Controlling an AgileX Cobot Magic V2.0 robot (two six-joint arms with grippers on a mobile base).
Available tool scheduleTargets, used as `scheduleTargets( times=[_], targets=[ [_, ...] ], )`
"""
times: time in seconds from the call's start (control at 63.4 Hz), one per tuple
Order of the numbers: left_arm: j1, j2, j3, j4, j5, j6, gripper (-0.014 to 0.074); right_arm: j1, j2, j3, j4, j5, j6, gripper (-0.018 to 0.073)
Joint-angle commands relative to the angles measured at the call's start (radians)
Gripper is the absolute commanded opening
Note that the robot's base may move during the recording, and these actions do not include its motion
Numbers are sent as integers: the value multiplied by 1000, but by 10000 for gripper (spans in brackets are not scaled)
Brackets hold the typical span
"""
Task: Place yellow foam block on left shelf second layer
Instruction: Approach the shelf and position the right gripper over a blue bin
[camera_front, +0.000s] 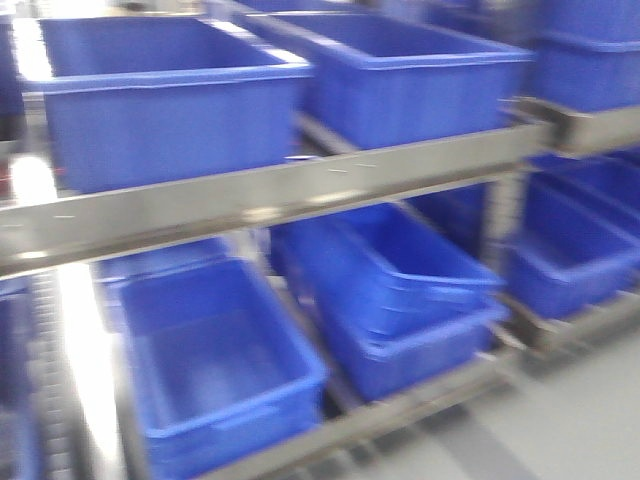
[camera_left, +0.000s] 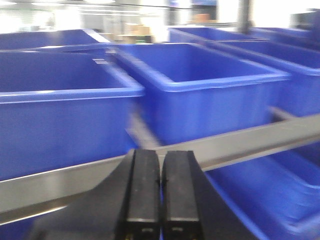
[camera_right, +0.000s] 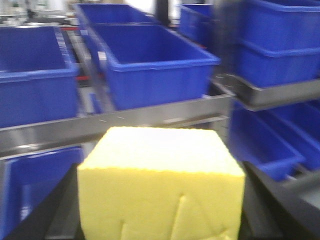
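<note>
The yellow foam block (camera_right: 161, 185) sits between the jaws, blue bins (camera_right: 150, 65) beyond.

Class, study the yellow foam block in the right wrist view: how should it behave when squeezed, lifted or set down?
The yellow foam block probably yields when squeezed: creases show low on its front face. Likely light for its bulk, given the foam texture. Flat faces and straight edges suggest it sits, not rolls.

Grey metal shelving (camera_front: 300, 185) holds rows of open blue plastic bins (camera_front: 165, 95) on two tiers, with a nested pair on the lower one. Pale grey floor (camera_front: 580, 420) lies below, and bright glare (camera_front: 85, 340) streaks the rack.
</note>
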Motion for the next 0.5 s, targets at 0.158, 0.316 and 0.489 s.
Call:
scheduleTargets(
  times=[0.158,0.316,0.489],
  targets=[
    [-4,-19,27,-6,-81,-3,124,-6,8,-29,2,-93,-3,505],
    [-4,-19,27,-6,-81,-3,124,-6,8,-29,2,-93,-3,505],
    [-4,-19,27,-6,-81,-3,124,-6,8,-29,2,-93,-3,505]
  ],
)
